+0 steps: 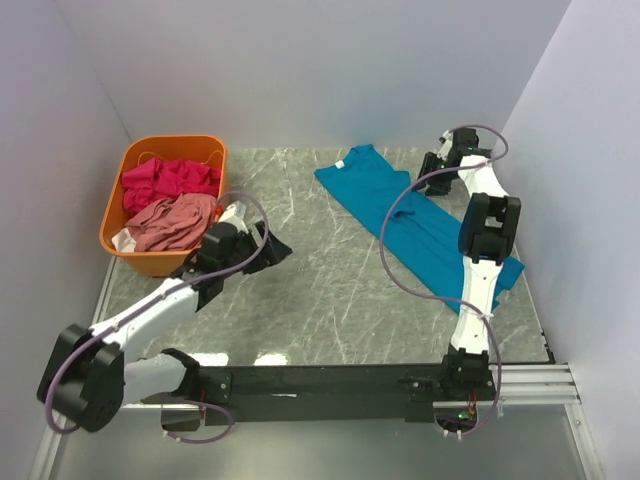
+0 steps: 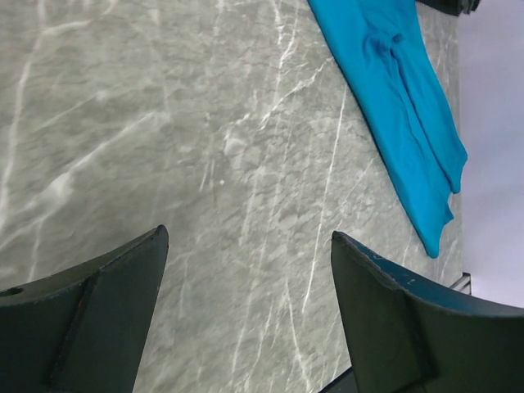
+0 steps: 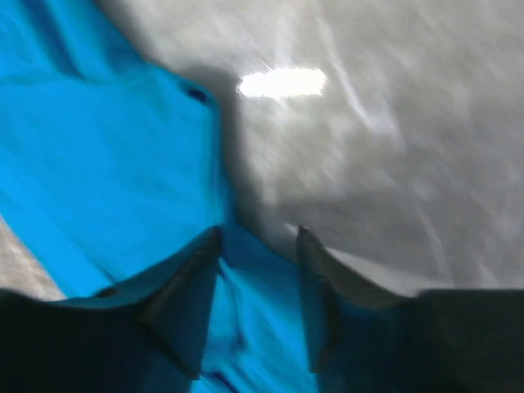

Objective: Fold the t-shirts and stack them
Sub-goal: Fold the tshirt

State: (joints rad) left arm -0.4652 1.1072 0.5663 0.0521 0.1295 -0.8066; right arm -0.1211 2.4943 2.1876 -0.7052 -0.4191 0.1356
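The teal-blue t-shirt lies as a long diagonal strip on the right half of the table, and it also shows in the left wrist view. My right gripper is at its back long edge. In the blurred right wrist view the gripper has its jaws a narrow gap apart, with an edge of the teal cloth between them. The magenta-pink t-shirt and the dusty salmon-pink t-shirt lie crumpled in the orange basket. My left gripper is wide open and empty over bare table.
The orange basket stands at the far left of the marble table, right beside my left arm. White walls close in the back and both sides. A purple cable from the right arm loops over the teal shirt.
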